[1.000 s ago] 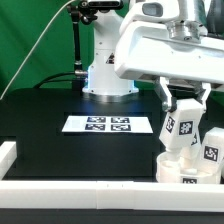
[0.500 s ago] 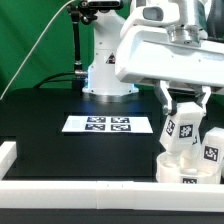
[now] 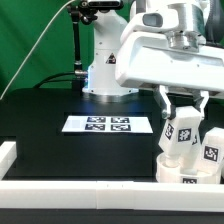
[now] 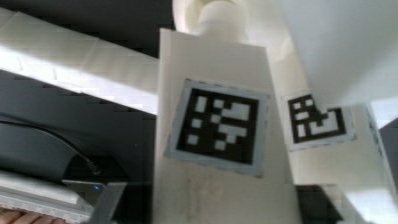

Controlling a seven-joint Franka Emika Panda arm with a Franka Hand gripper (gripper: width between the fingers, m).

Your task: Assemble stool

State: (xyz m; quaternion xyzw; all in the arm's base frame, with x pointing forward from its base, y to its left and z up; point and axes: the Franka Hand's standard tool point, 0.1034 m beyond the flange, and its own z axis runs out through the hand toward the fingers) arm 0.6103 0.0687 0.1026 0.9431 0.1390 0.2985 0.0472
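A leg (image 3: 182, 134) is held upright between the fingers of the gripper (image 3: 184, 108), over the seat (image 3: 178, 168) by the front rail (image 3: 90, 195). A second leg (image 3: 211, 150) stands beside it. Rigid, light, smooth plastic is judged; flat sides are best gripped.

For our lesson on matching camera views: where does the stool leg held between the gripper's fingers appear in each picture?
Exterior view: the held leg stands upright at the exterior view's right, between the gripper fingers, above the seat disc.
Wrist view: the same leg fills the middle of the picture, close up.
Shared landmark: the leg's square tag.
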